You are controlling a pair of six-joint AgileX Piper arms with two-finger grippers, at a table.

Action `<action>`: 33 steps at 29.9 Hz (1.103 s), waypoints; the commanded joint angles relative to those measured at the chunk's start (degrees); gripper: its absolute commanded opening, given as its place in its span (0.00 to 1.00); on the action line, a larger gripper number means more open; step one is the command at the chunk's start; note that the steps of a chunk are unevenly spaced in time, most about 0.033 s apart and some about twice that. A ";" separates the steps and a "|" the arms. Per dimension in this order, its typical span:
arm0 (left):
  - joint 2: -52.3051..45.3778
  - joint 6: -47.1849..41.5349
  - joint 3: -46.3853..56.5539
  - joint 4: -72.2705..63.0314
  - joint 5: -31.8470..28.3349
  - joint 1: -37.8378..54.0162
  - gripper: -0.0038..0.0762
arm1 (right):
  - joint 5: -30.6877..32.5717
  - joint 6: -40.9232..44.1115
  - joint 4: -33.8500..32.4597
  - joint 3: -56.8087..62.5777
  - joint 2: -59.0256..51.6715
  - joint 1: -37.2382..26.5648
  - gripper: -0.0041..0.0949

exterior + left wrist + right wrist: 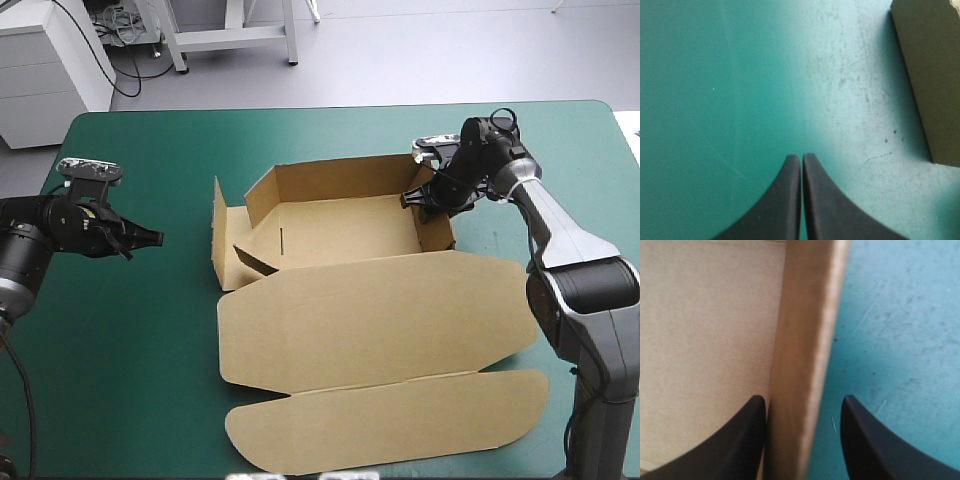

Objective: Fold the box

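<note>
The brown box (340,230) lies mid-table as a part-formed tray. Its back and right walls are raised, and its left side flaps (222,235) stand loose. The lid (380,310) lies flat toward the front. My right gripper (425,200) is open astride the right wall (807,340). In the right wrist view (802,400) one finger is inside against the board, and the other finger (860,430) stands apart outside over the cover. My left gripper (155,238) is shut and holds nothing. It hovers over the teal-green cover left of the box (801,156), with a box flap (932,75) ahead and to one side.
The lid's outer flap (390,420) reaches close to the table's front edge. A strip of bare teal-green cover (180,300) separates my left gripper from the box's left flaps. My right arm (560,250) runs along the table's right side.
</note>
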 commanded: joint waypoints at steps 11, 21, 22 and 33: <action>-1.45 -0.40 -2.01 -1.05 -0.24 0.05 0.04 | -0.96 -2.06 -0.63 -1.34 -2.23 -0.15 0.02; 1.80 2.18 -2.10 -17.25 -0.60 13.54 0.04 | 1.54 -3.69 5.35 -1.34 -6.79 -4.74 0.02; 2.03 3.06 -2.10 -18.42 -0.70 14.57 0.04 | 1.54 -3.85 5.78 -1.34 -7.94 -5.33 0.02; 3.01 9.19 -2.10 -20.98 -0.58 15.22 0.05 | 1.54 -2.58 6.49 -1.23 -19.45 -6.60 0.02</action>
